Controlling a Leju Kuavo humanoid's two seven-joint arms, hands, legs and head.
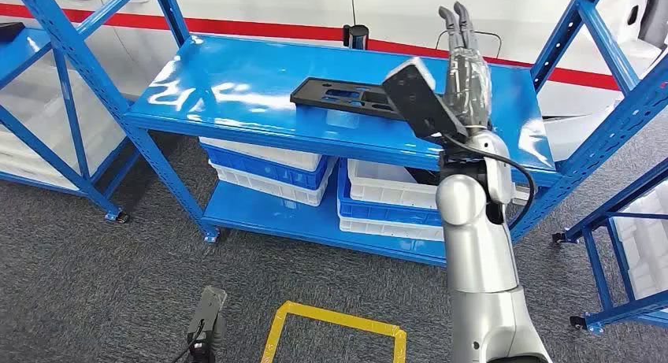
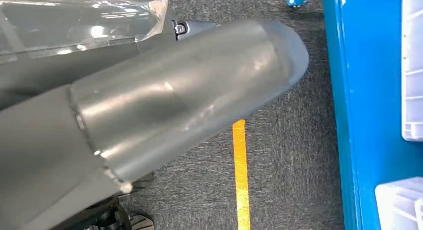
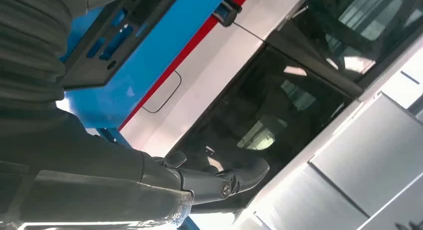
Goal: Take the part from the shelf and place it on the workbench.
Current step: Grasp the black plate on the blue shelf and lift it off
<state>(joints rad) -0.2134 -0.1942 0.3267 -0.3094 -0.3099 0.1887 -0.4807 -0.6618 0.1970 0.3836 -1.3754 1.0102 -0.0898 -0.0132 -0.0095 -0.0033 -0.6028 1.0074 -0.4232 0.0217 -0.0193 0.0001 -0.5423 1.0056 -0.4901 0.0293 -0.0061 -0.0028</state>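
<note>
The flat black part (image 1: pixel 346 95) lies on the blue shelf's (image 1: pixel 236 79) top deck, at about 12 o'clock in the head view. The right hand (image 1: pixel 466 68) is raised at 1 o'clock just beside the part's right end, fingers straight, close together, holding nothing. Whether the left hand (image 2: pixel 149 100) is spread or closed I cannot tell.

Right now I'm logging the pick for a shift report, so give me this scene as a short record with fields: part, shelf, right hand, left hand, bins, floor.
part: flat black part with cut-outs, lying on the top board of the shelf
shelf: blue shelf, part near its middle
right hand: right hand raised to the right of the part, fingers straight, holding nothing
left hand: left hand hangs over the grey floor; fingers not clear
bins: white and blue bins stacked on the lower board
floor: yellow tape square
</note>
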